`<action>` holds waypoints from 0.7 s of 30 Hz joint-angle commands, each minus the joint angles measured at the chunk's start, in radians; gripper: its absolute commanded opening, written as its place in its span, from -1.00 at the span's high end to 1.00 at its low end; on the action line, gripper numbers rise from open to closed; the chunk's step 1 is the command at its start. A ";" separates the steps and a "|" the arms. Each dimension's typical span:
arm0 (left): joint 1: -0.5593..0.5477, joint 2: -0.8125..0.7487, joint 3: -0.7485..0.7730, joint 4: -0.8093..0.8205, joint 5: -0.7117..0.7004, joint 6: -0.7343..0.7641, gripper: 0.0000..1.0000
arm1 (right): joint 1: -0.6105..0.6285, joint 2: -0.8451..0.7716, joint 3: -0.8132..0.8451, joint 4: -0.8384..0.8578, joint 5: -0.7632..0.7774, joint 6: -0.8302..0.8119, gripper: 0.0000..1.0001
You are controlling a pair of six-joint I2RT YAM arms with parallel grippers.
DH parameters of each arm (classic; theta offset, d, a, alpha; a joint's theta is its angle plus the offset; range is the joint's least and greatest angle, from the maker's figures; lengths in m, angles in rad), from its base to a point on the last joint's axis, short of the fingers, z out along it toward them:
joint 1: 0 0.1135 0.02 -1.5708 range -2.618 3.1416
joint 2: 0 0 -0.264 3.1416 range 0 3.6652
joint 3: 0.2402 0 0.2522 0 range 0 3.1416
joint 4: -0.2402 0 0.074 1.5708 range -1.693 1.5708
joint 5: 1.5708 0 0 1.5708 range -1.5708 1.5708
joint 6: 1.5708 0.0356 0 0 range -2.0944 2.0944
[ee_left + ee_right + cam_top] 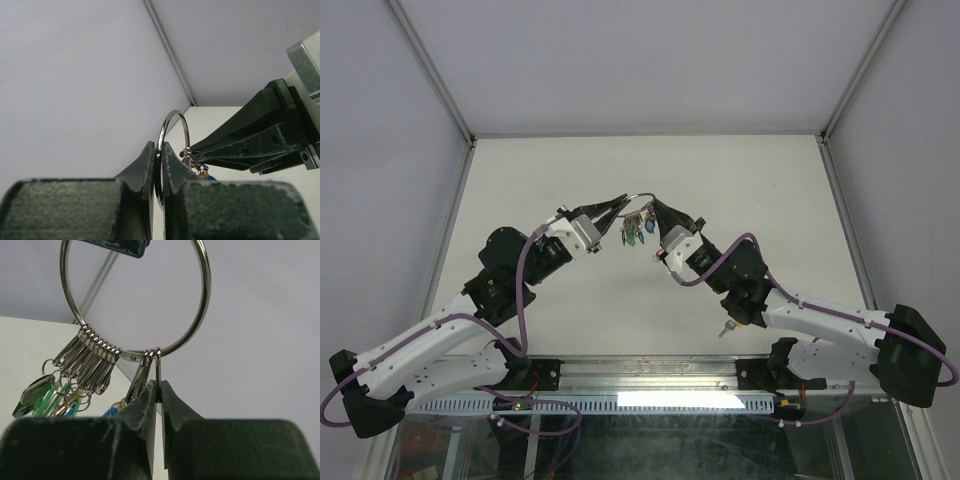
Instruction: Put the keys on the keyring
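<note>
The keyring [638,197], a thin silver wire ring, hangs in the air above the middle of the table. My left gripper [623,200] is shut on its wire [164,125], fingertips pinched together [159,146]. Several silver clips hang in a row on the keyring [207,295], carrying the keys [40,395] with green, blue and yellow heads [635,232]. My right gripper [648,204] comes in from the right, and its tips [159,385] are shut on the rightmost clip [158,367], just under the ring. The key on that clip is hidden behind the fingers.
The white table [570,170] is enclosed by pale walls with metal corner posts [440,80]. A small metal piece [725,330] lies on the table beside the right arm. Both arms meet nose to nose at mid-table.
</note>
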 commanded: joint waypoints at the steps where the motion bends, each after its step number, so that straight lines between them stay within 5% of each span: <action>1: 0.010 -0.010 0.053 0.072 0.009 -0.003 1.00 | 0.005 -0.010 0.020 0.074 0.019 -0.014 0.90; 9: 0.010 -0.012 0.044 0.071 0.014 -0.003 1.00 | 0.005 -0.047 0.037 0.000 0.030 -0.080 1.00; 21: 0.010 -0.048 -0.056 0.148 0.095 -0.063 0.66 | 0.002 -0.198 0.195 -0.555 -0.003 -0.249 1.00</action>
